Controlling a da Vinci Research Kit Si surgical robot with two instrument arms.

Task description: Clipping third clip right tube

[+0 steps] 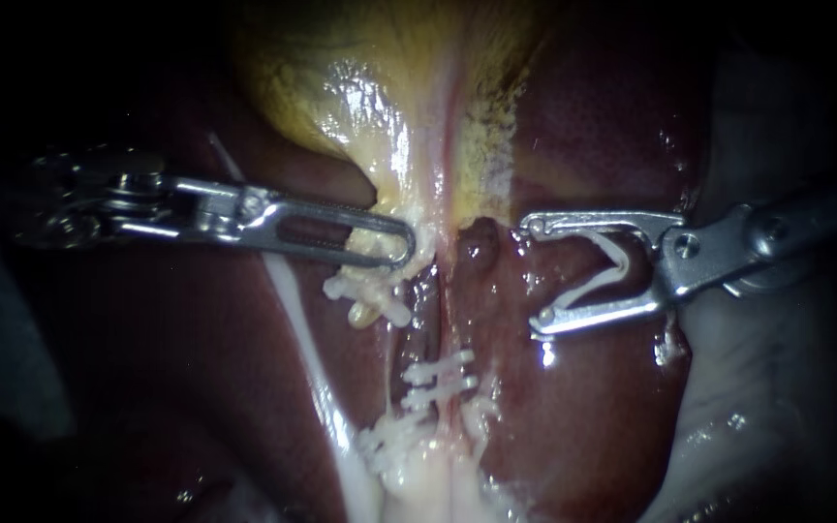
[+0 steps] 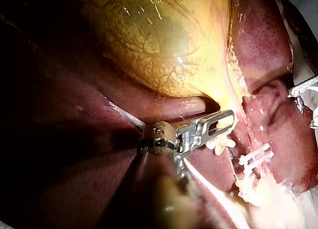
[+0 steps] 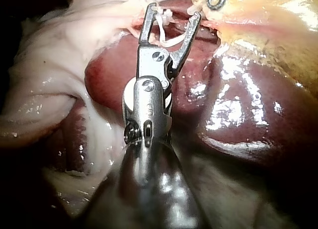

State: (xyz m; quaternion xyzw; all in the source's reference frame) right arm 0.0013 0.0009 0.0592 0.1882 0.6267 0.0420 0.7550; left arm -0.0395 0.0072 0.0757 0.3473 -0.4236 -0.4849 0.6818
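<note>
Two clips (image 1: pixel 438 373) are seated across the right tube (image 1: pixel 445 334) at lower centre, while the third clip (image 1: pixel 607 269) is carried in the widely spread jaws of the right instrument (image 1: pixel 535 276) at centre right, not yet around the tube, and the gallbladder (image 1: pixel 389 97) is gripped by the left instrument (image 1: pixel 407 248).

The gallbladder (image 1: pixel 380 87) lies on the far part of the liver (image 1: pixel 583 416) and narrows toward its middle. My left instrument (image 1: pixel 404 242) comes in from the liver's left side, and its tip lies against the gallbladder's narrow end. My right instrument (image 1: pixel 535 276) comes in from the right. Its jaws lie just right of the middle, apart from the left tip, with a clip (image 1: pixel 604 271) between them touching both. Toward the liver's near edge, two clips (image 1: pixel 438 373) lie one behind the other across a tube (image 1: pixel 446 334) running down the middle.
</note>
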